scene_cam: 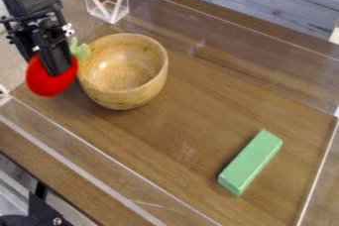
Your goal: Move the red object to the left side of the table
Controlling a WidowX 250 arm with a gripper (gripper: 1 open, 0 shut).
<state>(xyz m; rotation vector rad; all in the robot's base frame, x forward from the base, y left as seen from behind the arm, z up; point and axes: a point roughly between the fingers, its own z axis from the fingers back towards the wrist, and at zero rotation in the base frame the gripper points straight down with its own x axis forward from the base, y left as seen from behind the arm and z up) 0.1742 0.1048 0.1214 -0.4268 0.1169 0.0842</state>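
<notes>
The red object [51, 79], a small strawberry toy with a green leafy top, hangs at the left end of the table [199, 111], just left of the wooden bowl. My black gripper [54, 63] comes down from the upper left and is shut on the red object's top. I cannot tell whether the toy touches the tabletop.
A round wooden bowl [122, 69] stands right beside the held toy. A green rectangular block [251, 162] lies at the front right. Low clear acrylic walls [106, 6] edge the tabletop, with a corner piece at the back left.
</notes>
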